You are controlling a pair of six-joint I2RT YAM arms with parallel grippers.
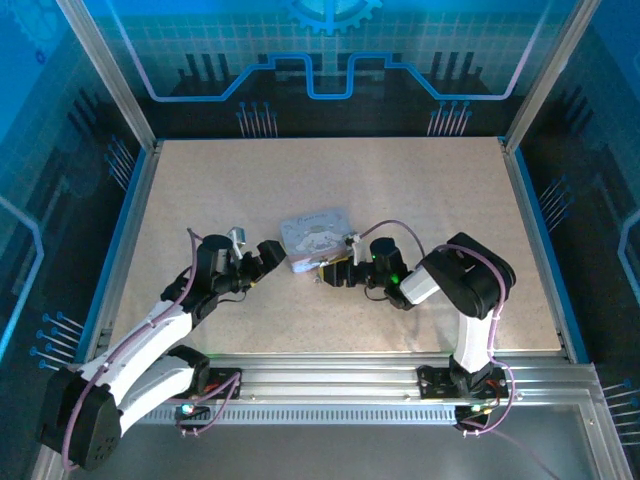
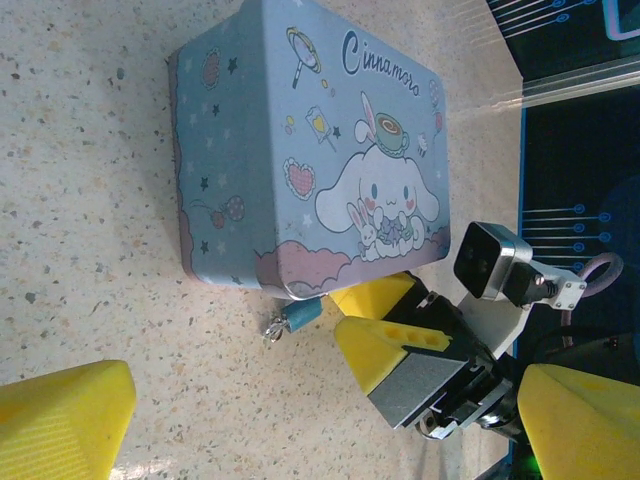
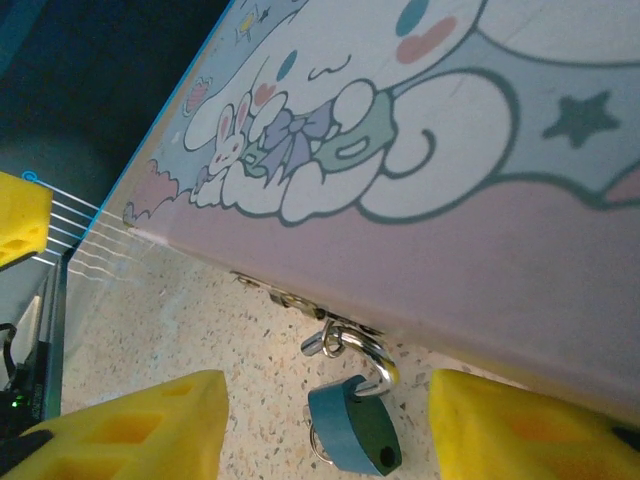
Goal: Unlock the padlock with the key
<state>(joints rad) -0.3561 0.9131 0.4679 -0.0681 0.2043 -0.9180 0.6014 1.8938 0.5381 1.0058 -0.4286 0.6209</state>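
The padlock [image 3: 355,432] is small, with a teal body and a silver shackle [image 3: 372,352] hooked through the hasp on the tin box's [image 3: 420,200] front wall. One end of the shackle looks free of the body. A thin wire ring pokes out under the body; the key itself is hidden. My right gripper [image 3: 330,425] is open, its yellow fingers [image 3: 130,430] on either side of the padlock with a gap on each side. My left gripper [image 2: 320,440] is open wide and faces the tin [image 2: 300,150], the padlock [image 2: 300,314] and the right fingers [image 2: 395,345].
The tin [image 1: 315,238] lies mid-table on the speckled board, between the left gripper [image 1: 268,255] and the right gripper [image 1: 326,272]. Metal frame rails run along the table's near edge [image 1: 330,375]. Blue walls close in the sides and back.
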